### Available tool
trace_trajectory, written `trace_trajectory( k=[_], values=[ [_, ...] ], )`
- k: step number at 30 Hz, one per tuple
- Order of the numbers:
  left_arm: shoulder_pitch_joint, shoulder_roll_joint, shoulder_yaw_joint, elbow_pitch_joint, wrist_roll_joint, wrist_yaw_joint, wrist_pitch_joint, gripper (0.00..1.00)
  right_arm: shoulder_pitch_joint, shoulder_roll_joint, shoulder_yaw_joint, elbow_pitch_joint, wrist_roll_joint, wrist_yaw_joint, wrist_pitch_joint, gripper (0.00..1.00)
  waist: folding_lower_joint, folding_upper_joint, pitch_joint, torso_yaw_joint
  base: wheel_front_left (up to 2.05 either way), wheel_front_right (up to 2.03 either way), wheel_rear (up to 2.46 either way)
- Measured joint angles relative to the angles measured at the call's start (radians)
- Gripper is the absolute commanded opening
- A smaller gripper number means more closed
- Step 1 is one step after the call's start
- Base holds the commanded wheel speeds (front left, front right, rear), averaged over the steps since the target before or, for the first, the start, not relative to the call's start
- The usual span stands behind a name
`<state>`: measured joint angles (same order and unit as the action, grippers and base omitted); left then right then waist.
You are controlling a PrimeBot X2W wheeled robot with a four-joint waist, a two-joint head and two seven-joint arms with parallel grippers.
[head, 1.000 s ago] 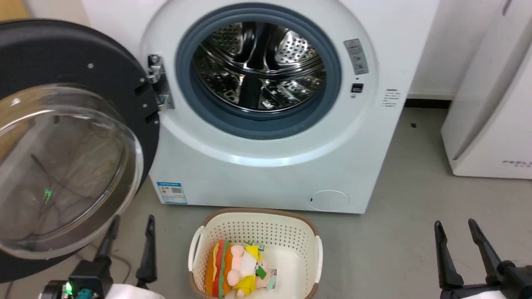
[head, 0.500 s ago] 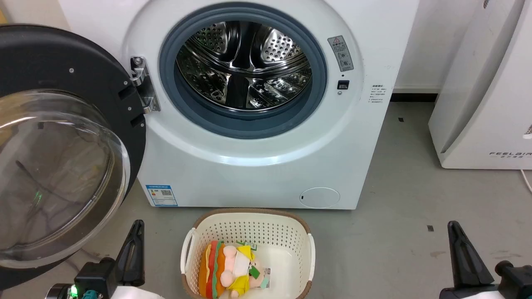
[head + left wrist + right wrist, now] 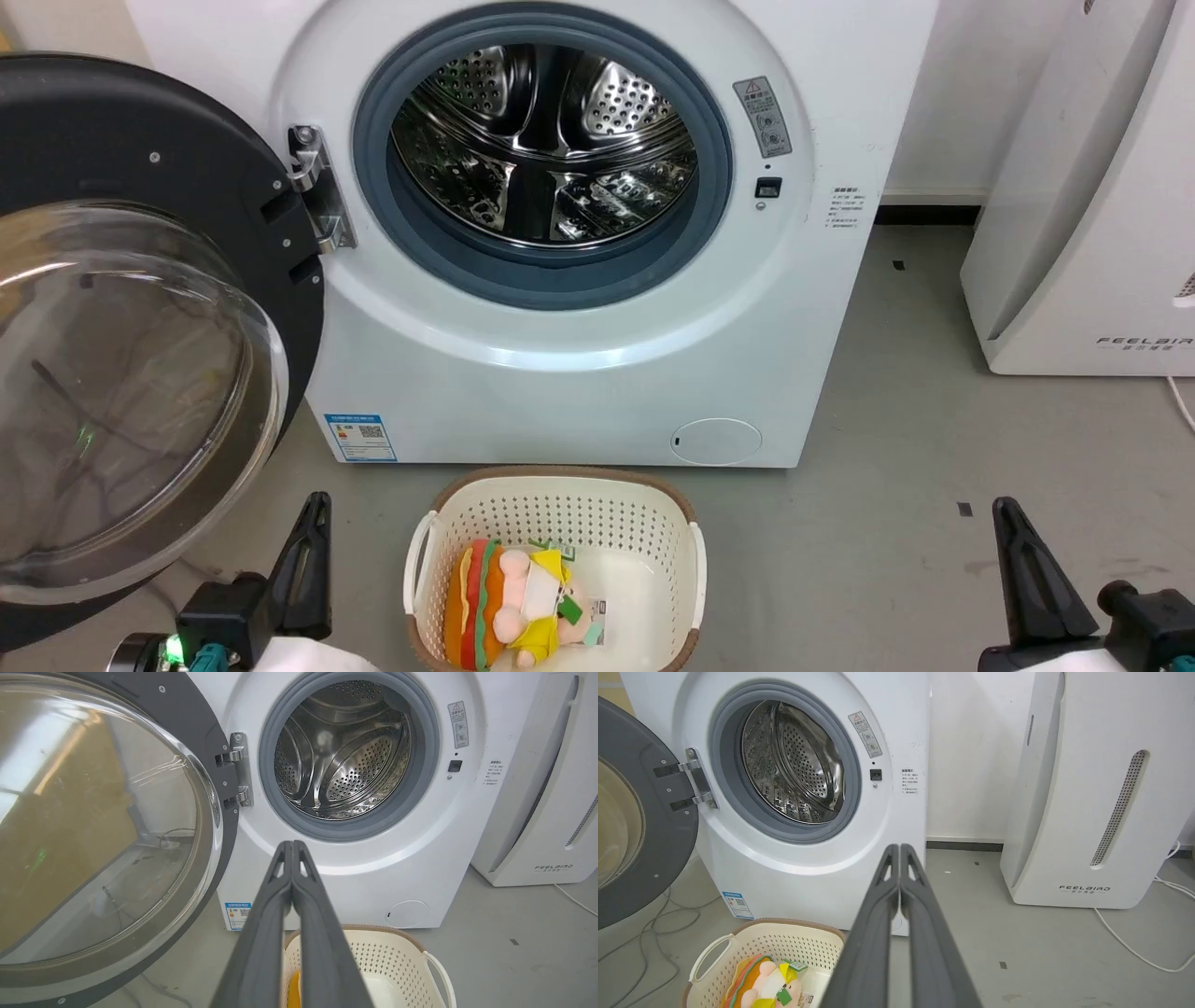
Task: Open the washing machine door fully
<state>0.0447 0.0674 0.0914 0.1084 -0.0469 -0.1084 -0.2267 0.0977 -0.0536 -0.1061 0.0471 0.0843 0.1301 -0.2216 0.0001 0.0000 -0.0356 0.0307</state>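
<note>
The white washing machine (image 3: 560, 373) stands in front of me with its steel drum (image 3: 541, 149) exposed. The washing machine door (image 3: 140, 121), a black ring around a bulging glass bowl, hangs swung far out to the left on its metal hinge (image 3: 317, 191); the wrist views show the washing machine door (image 3: 205, 732) (image 3: 658, 826) too. My left gripper (image 3: 317, 509) is low at the left, below the door's edge, fingers pressed together on nothing; its wrist view shows the left gripper (image 3: 292, 847) pointing at the machine's front. At the lower right, my right gripper (image 3: 1006, 511) (image 3: 899, 849) is shut and empty.
A cream laundry basket (image 3: 560, 481) holding a plush toy (image 3: 518, 607) sits on the grey floor right before the machine. A white appliance (image 3: 1092, 233) stands to the right. Cables (image 3: 1134, 947) trail on the floor beside it and under the door.
Both grippers went from open to shut, with nothing between their fingers. The head camera shifted a little; the door stays swung out to the left.
</note>
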Motion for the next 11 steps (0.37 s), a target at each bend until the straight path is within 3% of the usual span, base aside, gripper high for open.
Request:
trace_trajectory(
  k=[11],
  values=[
    [-0.002,0.0,-0.01,-0.01,0.003,0.01,0.024,0.0,-0.005,0.0,0.012,-0.004,-0.007,0.0,0.024,0.0,0.0,0.0,0.004,-0.003,0.0,0.0,0.0]
  ],
)
